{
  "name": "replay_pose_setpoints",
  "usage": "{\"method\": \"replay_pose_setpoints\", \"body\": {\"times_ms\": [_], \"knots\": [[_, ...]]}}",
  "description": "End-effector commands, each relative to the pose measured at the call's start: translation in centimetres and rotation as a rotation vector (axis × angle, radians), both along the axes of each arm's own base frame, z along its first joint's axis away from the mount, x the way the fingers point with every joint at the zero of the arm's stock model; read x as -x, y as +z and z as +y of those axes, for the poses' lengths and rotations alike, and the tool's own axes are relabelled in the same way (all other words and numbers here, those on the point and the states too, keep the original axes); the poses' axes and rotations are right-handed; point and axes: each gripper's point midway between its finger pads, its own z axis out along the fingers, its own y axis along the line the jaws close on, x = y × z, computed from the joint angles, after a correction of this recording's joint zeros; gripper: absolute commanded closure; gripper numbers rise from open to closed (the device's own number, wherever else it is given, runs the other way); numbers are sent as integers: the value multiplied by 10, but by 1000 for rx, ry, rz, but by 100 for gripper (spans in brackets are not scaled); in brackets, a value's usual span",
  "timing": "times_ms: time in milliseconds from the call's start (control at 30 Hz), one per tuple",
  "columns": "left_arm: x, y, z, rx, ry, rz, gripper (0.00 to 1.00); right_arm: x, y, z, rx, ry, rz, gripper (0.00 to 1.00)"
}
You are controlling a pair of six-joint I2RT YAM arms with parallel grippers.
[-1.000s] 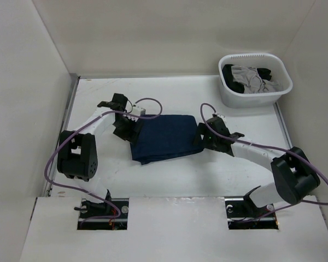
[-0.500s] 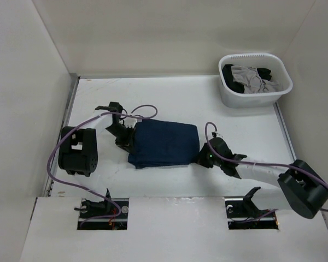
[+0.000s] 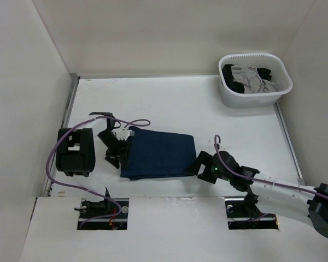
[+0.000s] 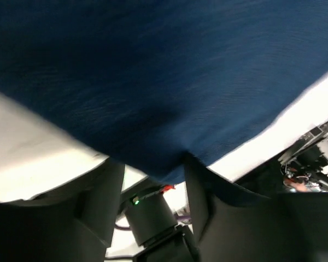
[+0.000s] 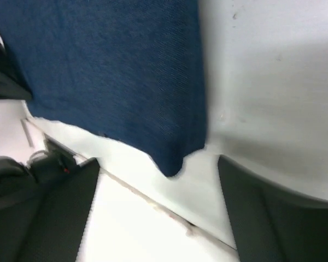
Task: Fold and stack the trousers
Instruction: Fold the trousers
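Observation:
The trousers (image 3: 157, 155) are dark navy jeans folded into a flat rectangle near the table's front edge. My left gripper (image 3: 116, 155) is at their left edge. In the left wrist view the blue cloth (image 4: 169, 82) fills the top, and its edge dips between the parted fingers of the left gripper (image 4: 153, 172). My right gripper (image 3: 200, 166) is at the trousers' near right corner. In the right wrist view the right gripper (image 5: 158, 164) has its jaws wide apart around that corner (image 5: 175, 158) without touching it.
A white basket (image 3: 252, 57) with grey and black garments (image 3: 251, 77) stands at the back right. White walls close the left, back and right. A white shelf (image 3: 169, 224) covers the near edge, just in front of the trousers.
Both grippers and the folded trousers have moved toward the near edge and slightly left. The right arm has stretched out low along the front.

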Motion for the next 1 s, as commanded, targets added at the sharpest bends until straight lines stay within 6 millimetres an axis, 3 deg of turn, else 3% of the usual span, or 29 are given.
{"method": "replay_pose_setpoints", "body": {"times_ms": [0, 167, 300, 467, 567, 700, 767, 867, 967], "knots": [[-17, 4, 20, -51, 4, -69, 52, 0, 9, -11, -5, -14, -17, 0], [-65, 39, 35, -49, 36, -247, 47, -36, 37, -40, 16, -98, -131, 0], [-97, 57, 31, 21, 63, -352, 45, -68, 49, -44, 23, -114, -185, 0], [-134, 38, 17, 54, 125, -387, 46, -103, 37, -19, 28, -40, -178, 0], [-134, 22, -3, 83, 128, -335, 46, -114, 26, 3, -5, 25, -136, 1], [-124, 4, -24, 118, 85, -285, 52, -118, 13, 18, -14, 52, -86, 29], [-128, -3, -27, 110, 78, -286, 69, -123, 12, 20, -23, 42, -85, 49], [-155, -2, -28, 102, 123, -333, 86, -139, 15, 21, -39, 13, -106, 76], [-191, 11, -30, 114, 159, -405, 87, -166, 18, 21, -31, -17, -134, 85]]}}
